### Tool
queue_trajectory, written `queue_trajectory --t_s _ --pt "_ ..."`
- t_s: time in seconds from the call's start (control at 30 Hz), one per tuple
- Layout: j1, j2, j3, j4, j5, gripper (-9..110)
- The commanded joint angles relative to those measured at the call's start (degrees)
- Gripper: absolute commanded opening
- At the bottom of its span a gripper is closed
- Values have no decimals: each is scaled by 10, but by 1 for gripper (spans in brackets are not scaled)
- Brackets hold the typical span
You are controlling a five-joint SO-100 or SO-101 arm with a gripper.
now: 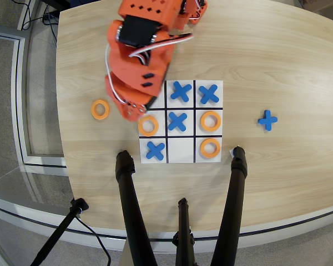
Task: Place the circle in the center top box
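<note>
**Arm heading for the loose ring, target cell still empty**

Step in hand, by my read: reach for the spare circle (100,109) lying on the bare table (277,61), left of the board (180,122) in the overhead view. Arm (139,55) is slanted over the board's far-left corner, pincer (130,113) tip between that ring and the board. Pincer state: cannot tell, jaws hidden under the wrist body. Nothing visibly held.

Board contents, overhead view:
- Far row: left cell covered by the arm, middle and right each hold a blue cross (181,91).
- Middle row: orange ring left, sitting off-centre over the board's left edge; cross centre; ring right.
- Near row: cross left, middle cell (181,149) empty, ring right.

That empty near-middle cell is on the edge opposite the base, so I take it as the goal.

Next move calls for: go further left, come down over the loose ring, grip its rim, then carry it over the board to the empty cell without clipping the left-edge ring.

One more cross sits on the table, well right of the board.
</note>
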Motion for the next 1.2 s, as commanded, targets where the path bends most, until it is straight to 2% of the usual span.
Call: queue_trajectory --t_s 0.0,0.17,0.3,0.47,0.67,0.9,1.13,1.17 --pt "45 18 11 -3 -56 0" --pt "116 10 44 -8 -143 0" --pt "143 -6 99 -62 -184 0" --pt "148 -35 112 -90 -189 0" --pt "128 -98 55 -88 -172 0" --pt "121 -196 -73 -77 -129 9" --pt "145 -282 -111 -119 -149 16" --pt "147 -292 -111 -127 -153 20"
